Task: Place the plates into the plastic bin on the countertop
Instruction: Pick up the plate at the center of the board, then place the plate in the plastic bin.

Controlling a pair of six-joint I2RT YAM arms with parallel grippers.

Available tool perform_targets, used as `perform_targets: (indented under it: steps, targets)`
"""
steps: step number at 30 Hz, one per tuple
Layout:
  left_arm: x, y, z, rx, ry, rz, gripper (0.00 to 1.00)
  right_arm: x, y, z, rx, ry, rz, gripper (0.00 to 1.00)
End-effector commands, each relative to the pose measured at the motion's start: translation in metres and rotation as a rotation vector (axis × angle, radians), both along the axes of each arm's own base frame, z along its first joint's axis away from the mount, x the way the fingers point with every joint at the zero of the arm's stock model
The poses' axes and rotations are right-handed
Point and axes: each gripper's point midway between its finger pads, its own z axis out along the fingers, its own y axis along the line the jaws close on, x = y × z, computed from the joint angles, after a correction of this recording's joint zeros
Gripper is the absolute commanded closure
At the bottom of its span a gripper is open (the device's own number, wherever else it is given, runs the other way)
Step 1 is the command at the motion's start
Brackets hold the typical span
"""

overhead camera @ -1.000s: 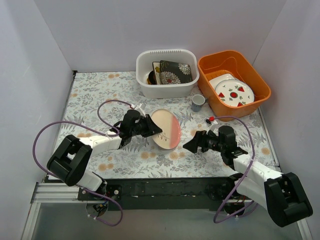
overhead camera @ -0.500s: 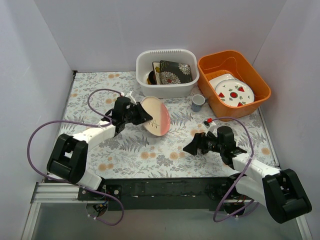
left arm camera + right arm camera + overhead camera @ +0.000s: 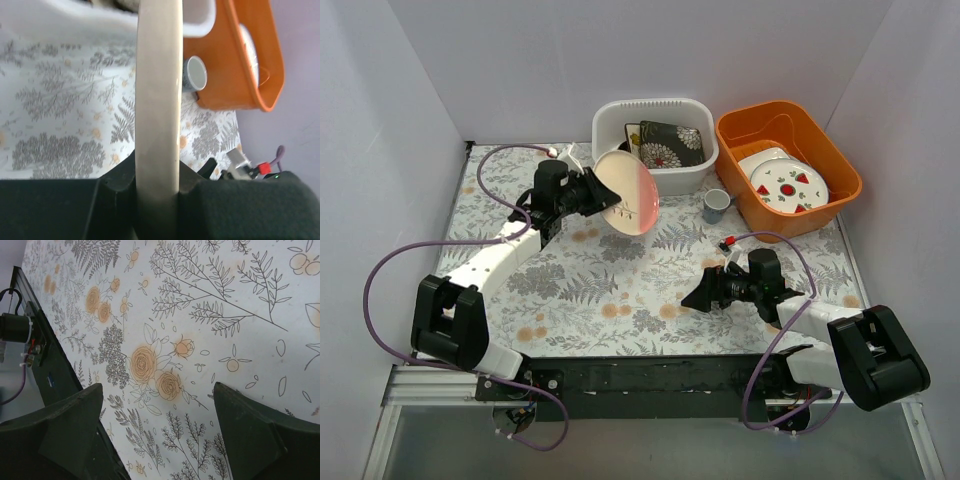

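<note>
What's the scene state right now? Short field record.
left pincer: shut on pink plate
pink plate: lifted, on edge, near the bin's front
bin: holds black square plate, others partly hidden
right pincer: open, empty, low over countertop
tub: fruit plates inside
cup: on countertop between bin and tub

**Fig. 1. Materials and surface finishes, as I read them remotely**

The pink plate [image 3: 630,190] shows me a glossy glazed face; its edge [image 3: 157,100] is a duller beige. The plastic bin [image 3: 685,175] is smooth, opaque white plastic, and the orange tub [image 3: 770,125] is shinier plastic. The countertop [image 3: 620,280] looks matt, possibly printed vinyl or cloth. The right gripper [image 3: 156,390] has matt black plastic fingers [image 3: 250,435].
</note>
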Motion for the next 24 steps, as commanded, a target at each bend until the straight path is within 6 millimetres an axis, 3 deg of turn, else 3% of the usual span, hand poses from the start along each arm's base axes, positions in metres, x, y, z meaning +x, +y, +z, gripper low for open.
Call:
perform_targets:
  steps: [1,4,5,7,9,11,12,14,15,17,19,21,22,23,24]
  targets:
    - [0.032,-0.008,0.100,-0.101,-0.254,-0.023,1.00,0.006,0.009,0.016,0.044,-0.062,0.052,0.02]
    - [0.047,-0.014,0.107,-0.113,-0.264,-0.042,1.00,-0.001,0.006,0.010,0.037,-0.042,0.050,0.02]
    - [0.054,-0.015,0.122,-0.127,-0.291,-0.043,1.00,-0.002,0.005,0.010,0.037,-0.046,0.045,0.02]
    - [0.069,-0.015,0.119,-0.134,-0.275,-0.036,1.00,-0.006,0.002,0.005,0.024,-0.031,0.031,0.02]
    - [0.079,-0.016,0.138,-0.158,-0.313,-0.036,1.00,-0.008,-0.002,0.000,0.004,-0.011,0.015,0.02]
    - [0.093,-0.020,0.133,-0.170,-0.295,-0.040,1.00,-0.012,-0.005,-0.004,-0.007,-0.004,0.007,0.02]
    - [0.097,-0.022,0.144,-0.182,-0.319,-0.049,1.00,-0.014,-0.006,-0.007,-0.016,0.004,0.000,0.02]
    - [0.111,-0.027,0.133,-0.187,-0.298,-0.051,1.00,-0.017,-0.009,-0.007,-0.016,0.001,-0.013,0.02]
    - [0.116,-0.028,0.144,-0.200,-0.321,-0.055,1.00,-0.018,-0.010,-0.009,-0.024,0.008,-0.022,0.02]
    - [0.131,-0.031,0.134,-0.213,-0.305,-0.053,1.00,-0.019,-0.012,-0.007,-0.025,0.000,-0.034,0.02]
    - [0.141,-0.033,0.143,-0.241,-0.327,-0.065,1.00,-0.019,-0.016,-0.010,-0.046,0.009,-0.054,0.02]
    - [0.156,-0.039,0.127,-0.258,-0.299,-0.079,1.00,-0.016,-0.020,-0.009,-0.059,-0.004,-0.086,0.02]
    - [0.159,-0.043,0.139,-0.273,-0.319,-0.102,1.00,-0.017,-0.022,-0.010,-0.067,0.002,-0.097,0.02]
    - [0.164,-0.045,0.136,-0.283,-0.304,-0.108,1.00,-0.016,-0.023,-0.009,-0.068,-0.010,-0.114,0.02]
    - [0.174,-0.050,0.120,-0.285,-0.276,-0.116,1.00,-0.016,-0.025,-0.009,-0.069,-0.011,-0.123,0.02]
